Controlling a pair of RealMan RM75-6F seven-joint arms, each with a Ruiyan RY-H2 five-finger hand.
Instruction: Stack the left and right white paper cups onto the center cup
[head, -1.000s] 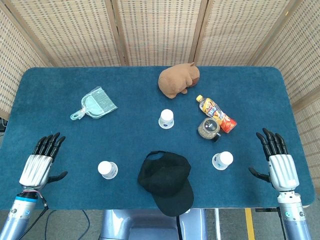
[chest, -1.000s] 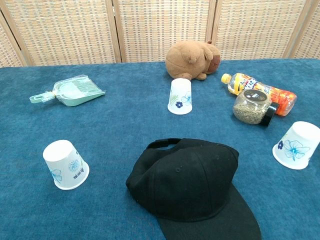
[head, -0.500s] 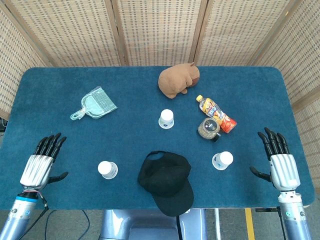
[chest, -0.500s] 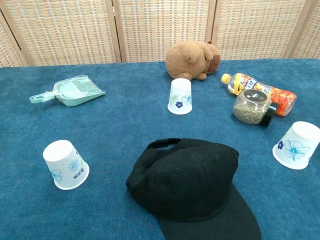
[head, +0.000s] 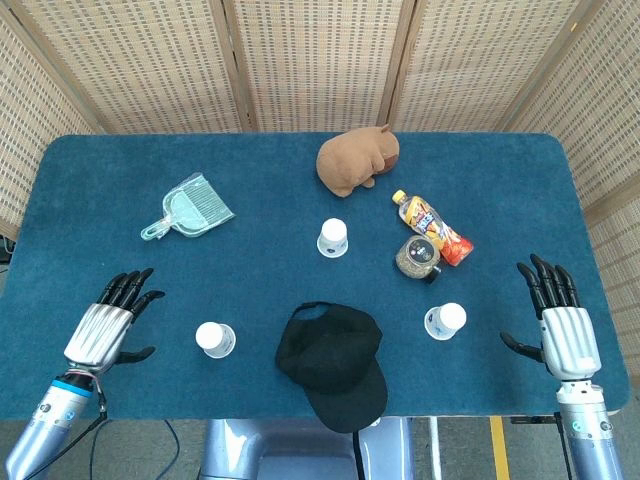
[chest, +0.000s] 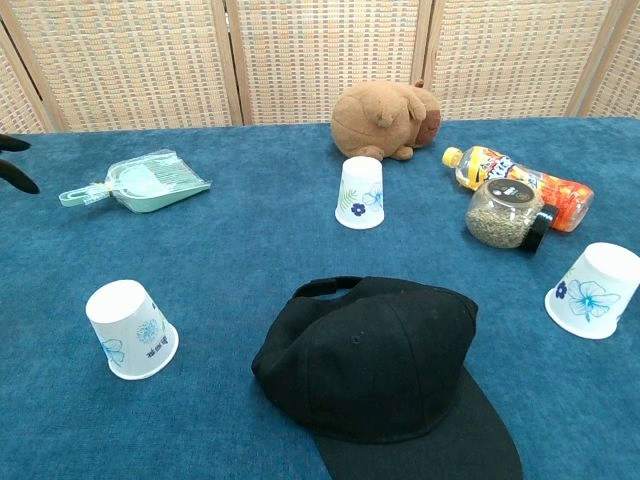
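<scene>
So the left hand (head: 108, 322) has just slid in toward the left cup (head: 215, 339), fingers spread, holding nothing. Right hand (head: 560, 325) hangs open beside the right cup (head: 445, 321). Center cup (head: 333, 238) sits alone; looks like the first grab is starting.

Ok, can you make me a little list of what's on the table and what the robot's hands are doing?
cups: left cup, center cup, right cup, all upside down, apart
stacked: none yet
left hand: open, beside the left cup, not touching
right hand: open, beside the right cup, not touching
other things: cap, plush, bottle, jar, dustpan
</scene>
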